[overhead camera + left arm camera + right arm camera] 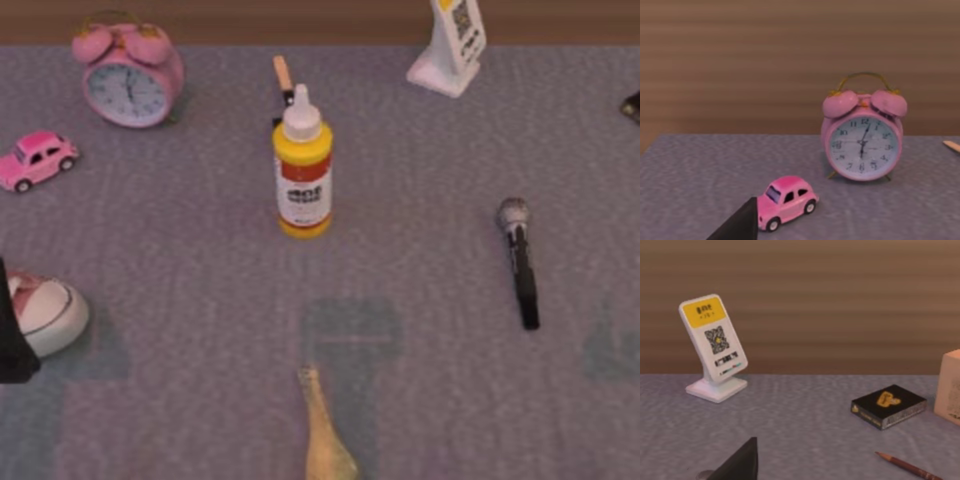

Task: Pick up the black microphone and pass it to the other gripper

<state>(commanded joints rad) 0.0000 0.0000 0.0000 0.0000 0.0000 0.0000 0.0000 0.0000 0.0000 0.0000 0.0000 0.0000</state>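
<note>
The black microphone (521, 270) lies flat on the right part of the table, its silver mesh head (513, 213) pointing to the far side. No gripper touches it. My left gripper (14, 345) sits at the table's left edge, beside a shoe. In the left wrist view a single black finger (742, 226) shows, with no second finger near it. My right gripper is outside the top view. Its wrist view shows one black finger (740, 465) over bare table, with nothing held. A small grey rounded bit (705, 475) peeks out beside that finger.
A yellow bottle (303, 170) stands mid-table, with a small orange-and-black tool (284, 80) behind it. A pink alarm clock (128, 75), a pink toy car (38, 158) and a shoe (45, 312) are at the left. A QR stand (450, 40), a black box (889, 406) and a pencil (907, 466) are at the far right.
</note>
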